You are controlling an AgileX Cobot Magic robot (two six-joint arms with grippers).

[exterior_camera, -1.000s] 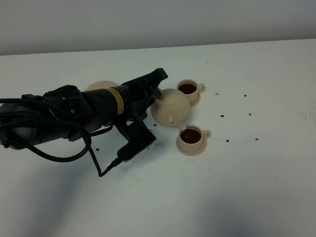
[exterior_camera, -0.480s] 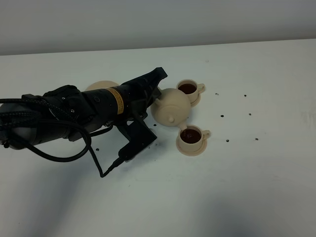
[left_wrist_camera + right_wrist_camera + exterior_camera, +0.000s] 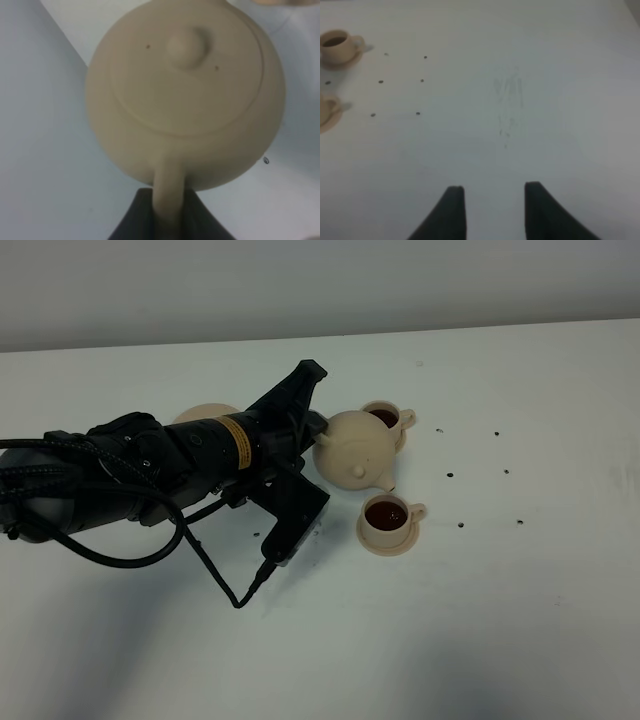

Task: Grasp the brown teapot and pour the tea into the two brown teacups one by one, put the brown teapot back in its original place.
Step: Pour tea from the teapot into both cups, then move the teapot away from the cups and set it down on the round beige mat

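The brown teapot (image 3: 355,447) hangs above the table between the two brown teacups, tilted. My left gripper (image 3: 318,430) is shut on its loop handle. In the left wrist view the teapot (image 3: 185,95) fills the picture, its handle (image 3: 167,197) between my dark fingers (image 3: 135,222). The near teacup (image 3: 388,515) on its saucer holds dark tea. The far teacup (image 3: 388,418) also holds tea and is partly hidden behind the pot. The wide round saucer (image 3: 205,413) shows behind my left arm. My right gripper (image 3: 494,192) is open and empty over bare table.
The left arm (image 3: 150,465) and its cable (image 3: 215,575) lie across the left half of the white table. Small dark specks (image 3: 461,524) dot the table right of the cups. Both cups (image 3: 337,46) show far off in the right wrist view.
The left wrist has rolled and the teapot has turned and shifted slightly toward the far teacup, now covering part of it. The cups have not moved.
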